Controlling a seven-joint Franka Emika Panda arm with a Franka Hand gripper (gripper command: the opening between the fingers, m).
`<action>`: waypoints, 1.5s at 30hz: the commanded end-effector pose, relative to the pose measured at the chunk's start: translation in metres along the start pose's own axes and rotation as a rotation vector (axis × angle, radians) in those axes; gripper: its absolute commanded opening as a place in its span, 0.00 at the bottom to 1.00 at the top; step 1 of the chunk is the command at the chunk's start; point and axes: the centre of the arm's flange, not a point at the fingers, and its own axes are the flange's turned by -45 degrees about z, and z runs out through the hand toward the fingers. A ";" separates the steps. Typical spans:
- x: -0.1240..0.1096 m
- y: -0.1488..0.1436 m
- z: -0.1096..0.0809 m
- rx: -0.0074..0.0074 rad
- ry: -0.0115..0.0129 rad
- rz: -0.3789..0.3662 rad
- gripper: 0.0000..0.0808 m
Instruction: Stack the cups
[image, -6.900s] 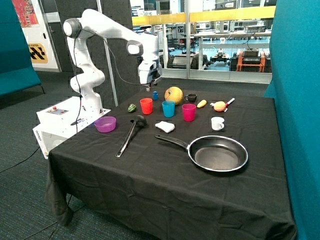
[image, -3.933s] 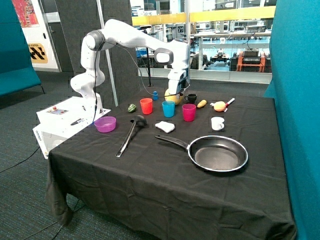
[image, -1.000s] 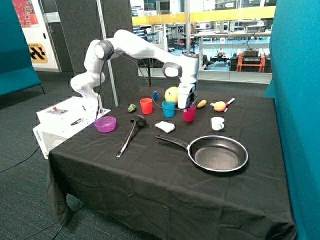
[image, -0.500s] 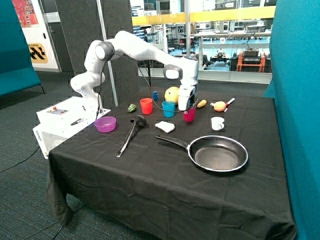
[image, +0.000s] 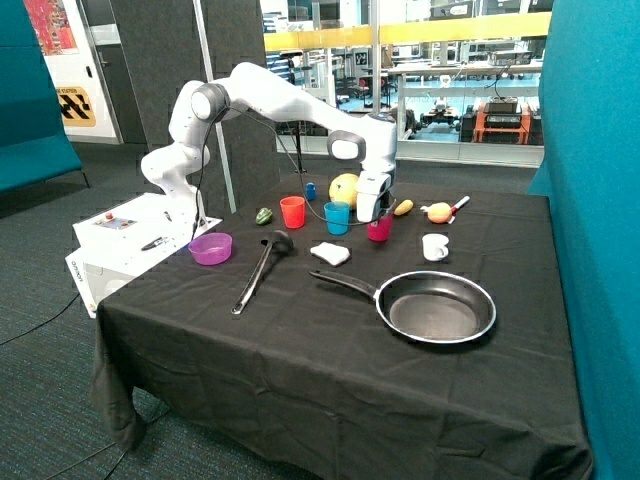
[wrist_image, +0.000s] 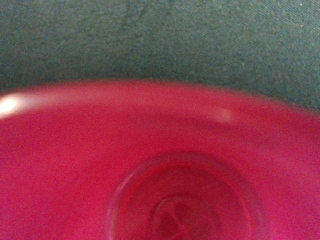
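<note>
Three tumblers stand in a row on the black cloth: the red cup (image: 292, 212), the blue cup (image: 337, 217) and the magenta cup (image: 379, 231). My gripper (image: 373, 214) is down at the rim of the magenta cup, on its side toward the blue cup, and covers the cup's top. In the wrist view the magenta cup (wrist_image: 160, 165) fills most of the picture from close above, and I look into its round bottom. Black cloth (wrist_image: 160, 40) shows beyond its rim. All three cups stand apart and upright.
A frying pan (image: 440, 307) lies at the front right, and a white mug (image: 434, 247) stands behind it. A yellow melon (image: 343, 188) is behind the blue cup. A white cloth (image: 331, 253), a black ladle (image: 262, 265) and a purple bowl (image: 210, 248) lie nearer the front left.
The arm swung from above the red cup's side of the table over to the magenta cup and came down onto it. In the last half second it has barely moved.
</note>
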 end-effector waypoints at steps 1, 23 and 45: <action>0.001 0.000 0.002 -0.0009 0.0006 0.001 0.00; -0.008 0.007 -0.026 -0.0010 0.0006 -0.013 0.00; -0.046 0.001 -0.092 -0.0010 0.0006 -0.088 0.00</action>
